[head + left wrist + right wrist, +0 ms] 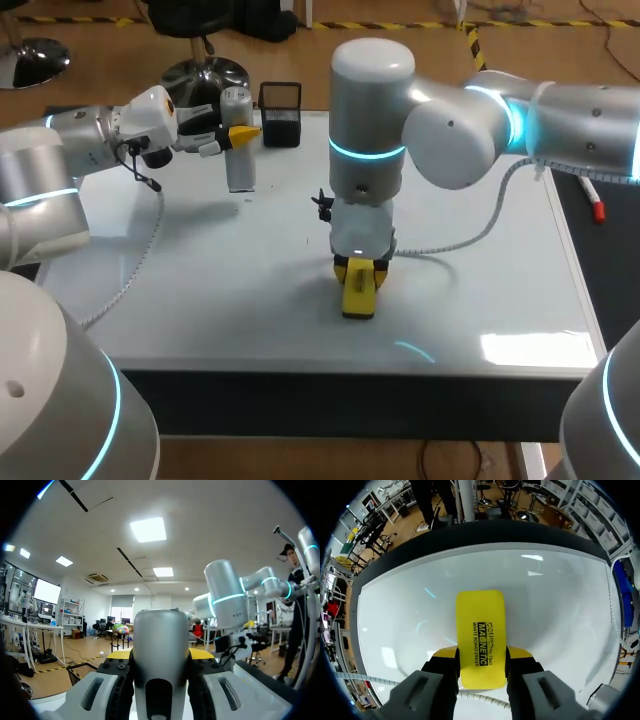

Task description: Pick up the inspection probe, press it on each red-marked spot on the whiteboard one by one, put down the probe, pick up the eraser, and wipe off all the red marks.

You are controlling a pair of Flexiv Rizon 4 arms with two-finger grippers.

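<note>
Right hand [482, 653] clamps eraser [480, 625] down at whiteboard [480, 290], left hand [160, 655] grips probe [160, 635]; uneven pressure while wiping could twist the eraser loose.

The left gripper [160, 656] clamps the grey inspection probe [160, 639] from both sides; the right arm [226, 600] stands beyond.

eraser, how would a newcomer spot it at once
On the whiteboard, find the right arm standing over its middle. The eraser is the flat yellow block in that arm's pincer, down at the board. The probe, by contrast, is a grey cylinder.
</note>
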